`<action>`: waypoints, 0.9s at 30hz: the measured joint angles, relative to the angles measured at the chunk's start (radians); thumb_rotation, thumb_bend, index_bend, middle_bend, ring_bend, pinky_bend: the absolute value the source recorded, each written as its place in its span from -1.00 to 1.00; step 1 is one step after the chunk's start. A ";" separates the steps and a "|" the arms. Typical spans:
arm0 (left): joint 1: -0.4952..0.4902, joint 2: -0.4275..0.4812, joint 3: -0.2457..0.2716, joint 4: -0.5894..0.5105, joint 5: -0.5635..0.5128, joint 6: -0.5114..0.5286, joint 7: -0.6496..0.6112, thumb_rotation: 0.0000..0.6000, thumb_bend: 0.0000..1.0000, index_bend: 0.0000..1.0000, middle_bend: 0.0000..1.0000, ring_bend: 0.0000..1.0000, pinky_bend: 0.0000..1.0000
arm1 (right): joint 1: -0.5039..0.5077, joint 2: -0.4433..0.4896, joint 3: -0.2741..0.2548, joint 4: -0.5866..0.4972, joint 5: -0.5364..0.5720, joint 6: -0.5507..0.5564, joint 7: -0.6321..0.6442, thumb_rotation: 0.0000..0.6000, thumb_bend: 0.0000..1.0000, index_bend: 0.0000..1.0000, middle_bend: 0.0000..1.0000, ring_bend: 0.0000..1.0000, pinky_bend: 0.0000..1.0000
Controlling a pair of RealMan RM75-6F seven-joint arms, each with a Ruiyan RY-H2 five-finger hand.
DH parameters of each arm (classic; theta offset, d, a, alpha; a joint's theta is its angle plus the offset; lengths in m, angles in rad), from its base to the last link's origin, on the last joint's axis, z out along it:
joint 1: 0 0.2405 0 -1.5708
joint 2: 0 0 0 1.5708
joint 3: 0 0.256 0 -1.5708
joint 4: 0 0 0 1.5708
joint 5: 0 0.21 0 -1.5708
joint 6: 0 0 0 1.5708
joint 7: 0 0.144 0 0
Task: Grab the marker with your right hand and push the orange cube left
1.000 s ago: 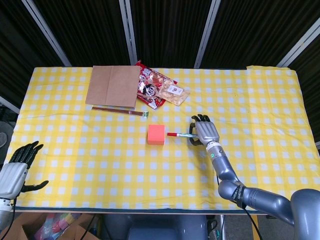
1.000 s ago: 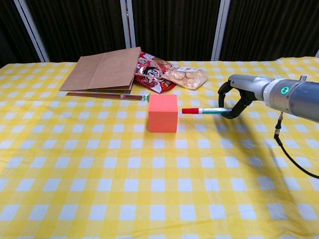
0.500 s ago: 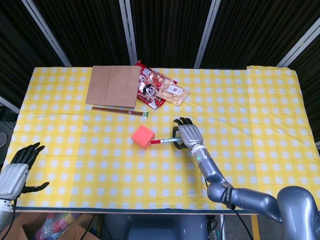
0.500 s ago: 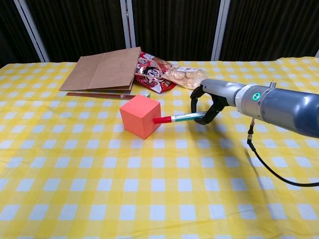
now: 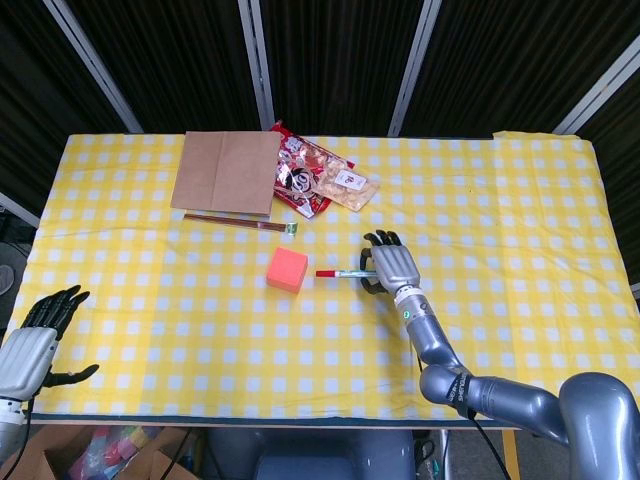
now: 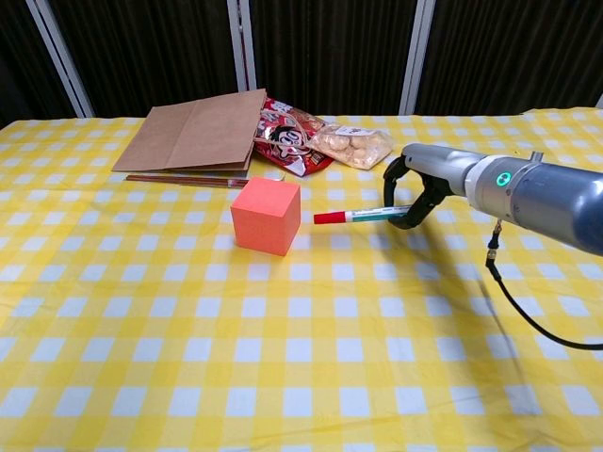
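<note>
The orange cube sits on the yellow checked cloth, slightly turned. My right hand grips the marker, which lies level with its red cap pointing left. A small gap separates the cap from the cube's right face. At the lower left of the head view my left hand hangs off the table's front left corner, fingers apart, holding nothing.
A brown paper bag, snack packets and a pair of chopsticks lie at the back, behind the cube. Bare cloth stretches left of the cube.
The cube went left and turned as the marker pushed it. Since half a second ago my right hand has pulled back right, and the cap has come off the cube.
</note>
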 measured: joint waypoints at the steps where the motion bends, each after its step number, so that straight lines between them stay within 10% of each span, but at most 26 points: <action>1: 0.000 0.000 0.000 -0.001 0.000 0.000 0.001 1.00 -1.00 -1.00 -1.00 -1.00 -1.00 | -0.001 0.002 0.000 0.004 0.004 0.002 -0.002 1.00 -0.01 0.21 -0.68 -1.00 -1.00; 27: -0.005 0.002 0.003 -0.011 -0.007 -0.016 0.002 1.00 -1.00 -1.00 -1.00 -1.00 -1.00 | 0.035 -0.042 0.054 0.044 0.054 -0.044 0.057 1.00 -0.01 0.21 -0.67 -1.00 -1.00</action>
